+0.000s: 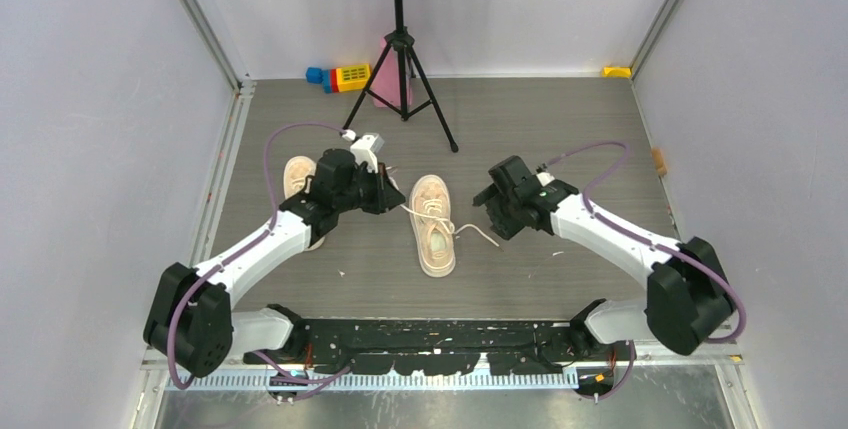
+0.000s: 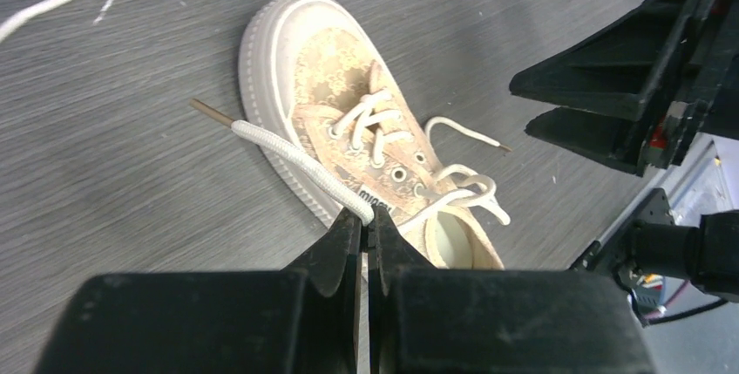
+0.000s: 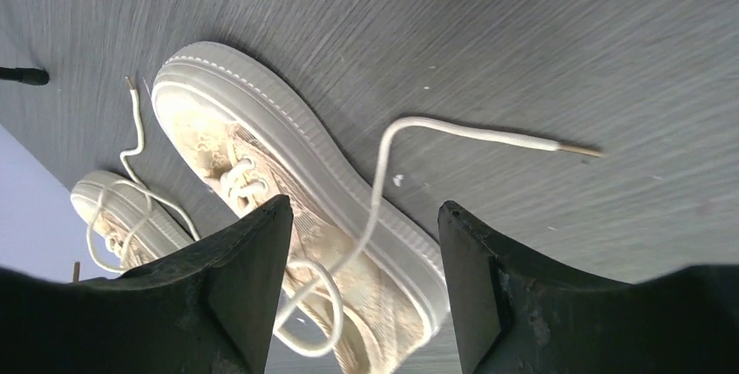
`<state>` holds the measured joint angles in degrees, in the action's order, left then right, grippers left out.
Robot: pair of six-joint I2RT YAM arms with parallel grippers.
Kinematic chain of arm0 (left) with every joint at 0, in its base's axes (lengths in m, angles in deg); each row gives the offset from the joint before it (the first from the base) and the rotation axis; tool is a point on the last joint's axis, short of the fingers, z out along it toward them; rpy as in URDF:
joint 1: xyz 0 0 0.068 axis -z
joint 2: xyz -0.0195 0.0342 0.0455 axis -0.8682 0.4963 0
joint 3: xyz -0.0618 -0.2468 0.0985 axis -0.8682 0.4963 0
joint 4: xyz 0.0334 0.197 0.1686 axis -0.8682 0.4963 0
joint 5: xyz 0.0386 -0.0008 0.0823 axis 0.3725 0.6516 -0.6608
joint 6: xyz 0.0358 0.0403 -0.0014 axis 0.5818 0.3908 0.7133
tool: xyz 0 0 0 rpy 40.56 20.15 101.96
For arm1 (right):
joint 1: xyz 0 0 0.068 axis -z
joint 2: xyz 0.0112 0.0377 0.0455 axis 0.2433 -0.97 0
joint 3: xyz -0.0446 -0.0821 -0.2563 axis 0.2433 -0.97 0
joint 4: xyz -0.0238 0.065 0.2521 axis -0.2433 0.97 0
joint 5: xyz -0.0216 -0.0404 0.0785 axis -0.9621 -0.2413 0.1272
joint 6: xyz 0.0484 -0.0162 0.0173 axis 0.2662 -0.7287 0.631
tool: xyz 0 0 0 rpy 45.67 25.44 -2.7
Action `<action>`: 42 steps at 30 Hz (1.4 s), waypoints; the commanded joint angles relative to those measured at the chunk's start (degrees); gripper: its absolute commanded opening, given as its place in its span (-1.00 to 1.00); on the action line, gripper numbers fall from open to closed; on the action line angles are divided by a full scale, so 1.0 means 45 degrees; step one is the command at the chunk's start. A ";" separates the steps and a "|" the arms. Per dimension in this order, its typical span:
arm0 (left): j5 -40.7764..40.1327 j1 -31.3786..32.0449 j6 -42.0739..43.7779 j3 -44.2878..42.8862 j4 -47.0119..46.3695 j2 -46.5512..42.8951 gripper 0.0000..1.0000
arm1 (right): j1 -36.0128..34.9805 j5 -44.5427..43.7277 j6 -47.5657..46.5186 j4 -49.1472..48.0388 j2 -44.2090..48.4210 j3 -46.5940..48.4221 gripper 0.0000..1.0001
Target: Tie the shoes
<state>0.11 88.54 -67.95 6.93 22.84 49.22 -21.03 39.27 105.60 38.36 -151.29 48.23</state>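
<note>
Sneaker (image 1: 433, 226) has one lace (image 2: 296, 160) pinched in the left end effector (image 2: 366, 224), probably for crossing; the right end effector (image 3: 362, 217), spread wide, hangs over the loose lace (image 3: 471, 132).

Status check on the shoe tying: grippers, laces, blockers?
Left gripper shut on one lace of the centre shoe. Right gripper open above the other lace, lying loose. No knot yet. Second shoe partly under the left arm; tripod stands well beyond.
</note>
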 commanded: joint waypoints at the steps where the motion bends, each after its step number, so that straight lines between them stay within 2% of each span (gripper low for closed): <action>1: -0.1249 -0.0249 0.0304 0.0126 -0.0046 -0.0650 -1.00 | -0.0264 0.0362 0.1739 -0.1947 -0.1331 0.0241 0.33; 7: -0.1300 -0.0717 0.0440 0.0414 0.0223 -0.0769 -1.00 | -0.0693 0.0499 0.1823 -0.2409 -0.2956 0.0760 0.25; 11: -0.1817 -0.1062 0.0459 0.0422 0.0809 -0.0801 -1.00 | -0.0758 0.0781 0.2073 -0.2611 -0.3589 0.0774 0.23; 16: -0.1597 -0.1425 0.0477 0.0415 0.0937 -0.0618 -1.00 | -0.1412 0.0663 0.2565 -0.2717 -0.3989 0.0722 0.16; 18: -0.1678 -0.1479 0.0525 0.0409 0.1058 -0.0606 -1.00 | -0.1531 0.0703 0.2694 -0.3010 -0.4128 0.0598 -0.07; 22: -0.2423 -0.1853 0.0428 0.0148 0.2113 -0.0559 -1.00 | -0.1201 0.0591 0.2575 -0.2975 -0.3848 0.0415 -0.79; 24: -0.2503 -0.2141 0.0290 0.0184 0.2411 -0.0700 -1.00 | -0.0779 0.0218 0.2009 -0.2391 -0.3364 0.0473 -0.99; 27: -0.2560 -0.2330 0.0165 0.0265 0.2754 -0.0966 -1.00 | -0.0096 -0.0968 0.0986 -0.1152 -0.2420 0.0563 -1.00; 31: -0.3560 -0.2381 -0.0085 0.0362 0.3525 -0.1382 -1.00 | 0.1045 -0.1211 -0.0454 -0.0876 -0.1391 0.0153 -1.00; 34: -0.4853 -0.2535 -0.0297 0.0289 0.4535 -0.1123 -1.00 | 0.1502 -0.1144 -0.1757 -0.0895 -0.1306 0.0243 -1.00; 38: -0.5078 -0.2820 -0.0137 0.0104 0.5383 -0.0483 -1.00 | 0.1613 -0.1810 -0.2613 0.0145 -0.1612 0.0687 -1.00; 42: -0.5598 -0.2869 -0.0267 0.0240 0.5817 -0.0384 -1.00 | 0.1883 -0.2131 -0.3220 0.0254 -0.1642 0.0434 -1.00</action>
<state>-19.84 76.34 -68.32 8.68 44.82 47.43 -13.93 35.25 96.68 36.78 -158.53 49.41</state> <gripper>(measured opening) 0.019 0.027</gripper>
